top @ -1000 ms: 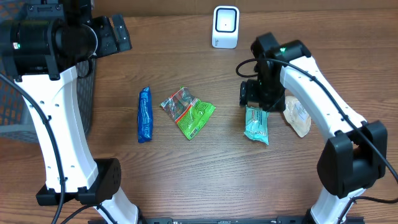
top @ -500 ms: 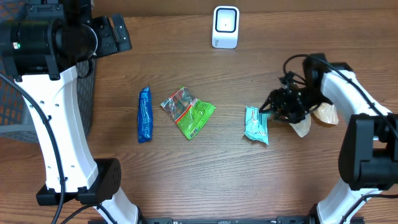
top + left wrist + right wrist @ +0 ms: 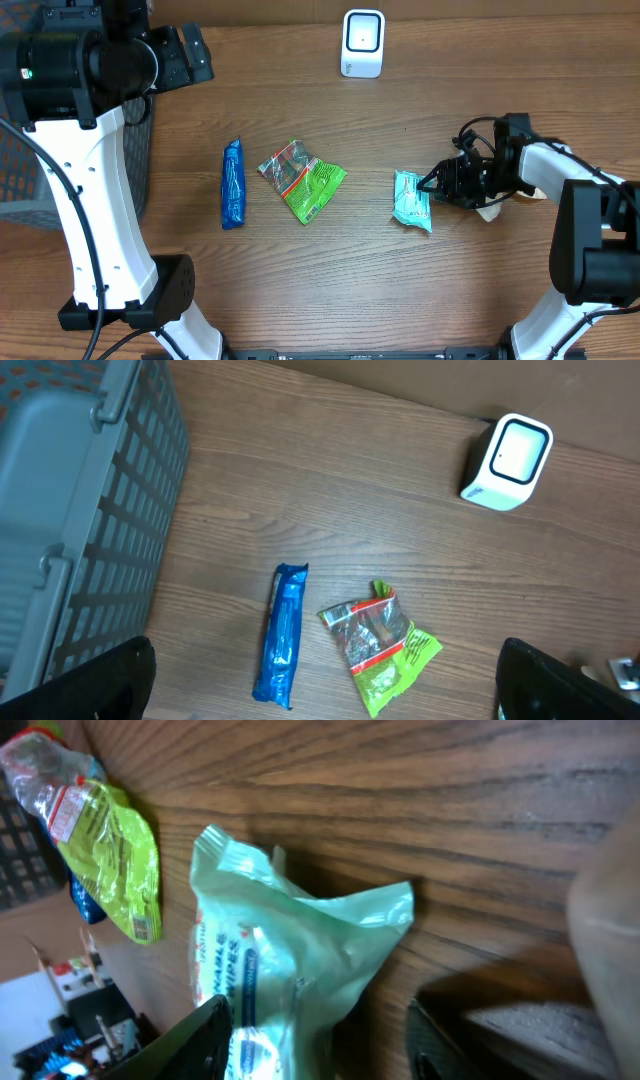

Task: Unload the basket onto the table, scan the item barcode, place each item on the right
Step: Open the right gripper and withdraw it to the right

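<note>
The right pincer (image 3: 437, 186) is held low over the worktop (image 3: 330, 280), spread around the nearest edge of the teal packet (image 3: 411, 200), seemingly without pinching it. The left pincer (image 3: 195, 57) is spread wide.

Left arm (image 3: 95, 200) stood tall from its base at the near left, elbow high, wrist up at the far left corner. Left gripper (image 3: 192, 55) pointed right, jaws spread fully wide, nothing between them. Right arm (image 3: 548, 160) reached from the near right base, forearm laid low and aimed left. Right gripper (image 3: 432, 186) sat down near table level, pointing left, jaws partway apart.
</note>
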Robot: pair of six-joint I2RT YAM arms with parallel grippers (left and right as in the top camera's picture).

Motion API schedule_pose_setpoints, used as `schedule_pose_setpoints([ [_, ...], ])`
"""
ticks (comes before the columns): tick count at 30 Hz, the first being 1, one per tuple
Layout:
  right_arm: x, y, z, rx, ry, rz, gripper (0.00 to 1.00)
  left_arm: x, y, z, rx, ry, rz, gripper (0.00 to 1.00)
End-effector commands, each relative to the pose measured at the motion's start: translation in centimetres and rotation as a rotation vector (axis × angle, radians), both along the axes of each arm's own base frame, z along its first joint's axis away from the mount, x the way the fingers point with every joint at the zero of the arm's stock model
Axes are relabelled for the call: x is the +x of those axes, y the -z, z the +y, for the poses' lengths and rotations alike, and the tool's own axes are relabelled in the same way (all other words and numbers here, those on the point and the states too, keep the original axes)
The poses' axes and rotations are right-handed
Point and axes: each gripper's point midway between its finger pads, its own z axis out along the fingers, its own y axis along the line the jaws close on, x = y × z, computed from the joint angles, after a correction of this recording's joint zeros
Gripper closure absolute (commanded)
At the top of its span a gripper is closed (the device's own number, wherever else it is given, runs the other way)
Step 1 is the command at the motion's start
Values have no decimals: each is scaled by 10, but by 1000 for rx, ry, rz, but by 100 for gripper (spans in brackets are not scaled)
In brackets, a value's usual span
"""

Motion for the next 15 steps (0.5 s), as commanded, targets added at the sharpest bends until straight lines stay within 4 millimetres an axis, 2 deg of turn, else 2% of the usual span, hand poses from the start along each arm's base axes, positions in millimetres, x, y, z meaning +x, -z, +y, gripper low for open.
schedule_pose_setpoints([
  [1, -4, 4, 4, 36, 31, 22, 45, 3, 6, 0, -23, -16, 19, 0],
  [5, -6, 6, 7, 61, 29, 7, 52, 3, 6, -1, -23, -13, 19, 0],
  [8, -9, 7, 8, 62, 28, 15, 63, 3, 6, -1, -24, -12, 19, 0],
  [12, -10, 6, 10, 73, 23, 21, 84, 3, 6, -1, -23, -12, 19, 0],
  [15, -12, 5, 11, 78, 24, 30, 92, 3, 6, -1, -23, -12, 19, 0],
])
